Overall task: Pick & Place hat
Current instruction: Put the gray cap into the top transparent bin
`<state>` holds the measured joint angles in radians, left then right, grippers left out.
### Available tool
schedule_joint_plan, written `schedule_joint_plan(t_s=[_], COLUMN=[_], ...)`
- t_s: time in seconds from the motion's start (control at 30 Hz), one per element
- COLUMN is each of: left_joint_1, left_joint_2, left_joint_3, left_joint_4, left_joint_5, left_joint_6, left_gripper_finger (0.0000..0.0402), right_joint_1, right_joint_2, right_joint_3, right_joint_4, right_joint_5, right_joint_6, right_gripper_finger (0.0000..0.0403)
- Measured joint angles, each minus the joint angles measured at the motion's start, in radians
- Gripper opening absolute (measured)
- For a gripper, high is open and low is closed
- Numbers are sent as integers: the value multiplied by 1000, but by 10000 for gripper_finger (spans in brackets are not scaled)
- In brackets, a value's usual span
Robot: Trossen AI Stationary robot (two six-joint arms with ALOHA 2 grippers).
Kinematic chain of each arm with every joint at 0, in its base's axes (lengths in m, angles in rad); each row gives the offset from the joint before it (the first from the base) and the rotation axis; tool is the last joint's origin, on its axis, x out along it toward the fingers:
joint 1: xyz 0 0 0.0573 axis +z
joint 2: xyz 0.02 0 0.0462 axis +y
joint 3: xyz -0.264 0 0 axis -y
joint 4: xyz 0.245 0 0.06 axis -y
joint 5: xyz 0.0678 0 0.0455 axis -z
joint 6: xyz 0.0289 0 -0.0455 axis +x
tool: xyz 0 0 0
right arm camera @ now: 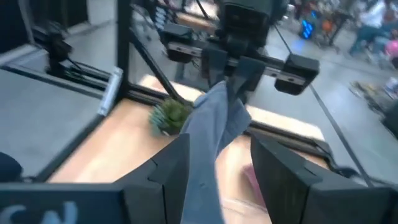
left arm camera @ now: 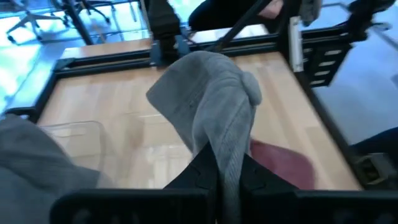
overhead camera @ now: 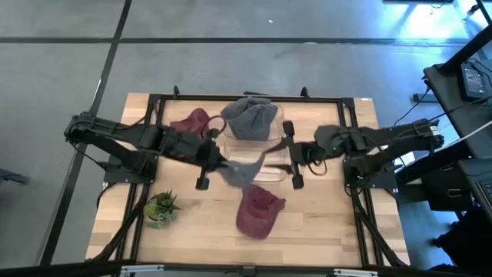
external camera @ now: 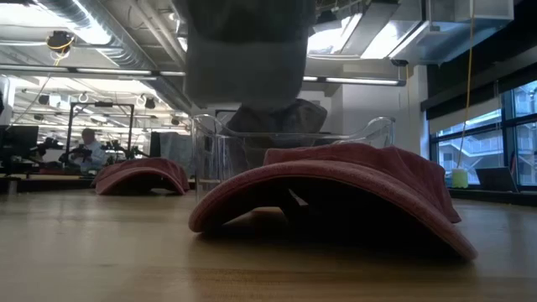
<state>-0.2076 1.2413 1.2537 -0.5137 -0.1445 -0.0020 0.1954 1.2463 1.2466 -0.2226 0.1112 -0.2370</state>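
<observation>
A grey hat point(overhead camera: 242, 171) hangs in the air between my two grippers, over the table's middle; in the low view the grey hat point(external camera: 243, 59) is well above the tabletop. My left gripper point(overhead camera: 217, 160) is shut on it. My right gripper point(right arm camera: 217, 162) is open, its fingers on either side of a strip of the grey cloth point(right arm camera: 208, 134); I cannot tell whether they touch it. A second grey hat point(overhead camera: 250, 119) lies in a clear bin point(overhead camera: 278, 132). One red hat point(overhead camera: 258, 212) rests brim-down near the table's near edge, another red hat point(overhead camera: 192, 123) at the far left. My left gripper pinches a fold of the grey hat's cloth point(left arm camera: 229, 149) between its two fingers, coming level from the table's left. The hat is lifted clear of the table and billows beyond the fingers, with a strip reaching across toward the right gripper.
A small potted plant point(overhead camera: 160, 208) stands at the near left. The black frame rail point(overhead camera: 246, 98) runs around the table. The clear bin sits just beyond the grippers. A person point(external camera: 86, 147) sits in the room behind the table.
</observation>
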Motion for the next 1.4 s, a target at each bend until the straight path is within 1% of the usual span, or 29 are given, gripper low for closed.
schedule_joint_plan(t_s=[0.1,0.2,0.3,0.5,0.67,0.77,0.83,1.0,1.07,1.2,1.23,1.4], left_joint_1=[54,88,108,137,147,146,147,146,146,146,146,146], left_joint_2=[17,38,59,71,71,71,71,71,71,71,71,70], left_joint_3=[0,0,0,0,0,0,0,0,0,0,0,0], left_joint_4=[10,41,69,99,99,99,100,120,128,130,130,130], left_joint_5=[15,17,20,21,29,33,32,32,32,9,2,-36], left_joint_6=[61,115,128,112,117,120,120,123,136,161,165,164], left_gripper_finger=[4,4,4,4,4,4,4,6,9,16,17,16], right_joint_1=[-58,-109,-142,-180,-180,-180,-180,-180,-180,-180,-180,-180], right_joint_2=[40,90,138,229,273,286,286,291,291,284,281,277], right_joint_3=[78,141,195,280,348,360,358,354,354,354,354,362], right_joint_4=[-85,-124,-179,-295,-425,-436,-431,-428,-429,-433,-434,-454], right_joint_5=[-17,-94,-160,-167,-168,-199,-223,-228,-228,-228,-227,-183], right_joint_6=[0,1,-8,-2,18,42,51,76,76,74,71,71], right_gripper_finger=[169,169,169,169,168,160,149,106,81,18,11,15])
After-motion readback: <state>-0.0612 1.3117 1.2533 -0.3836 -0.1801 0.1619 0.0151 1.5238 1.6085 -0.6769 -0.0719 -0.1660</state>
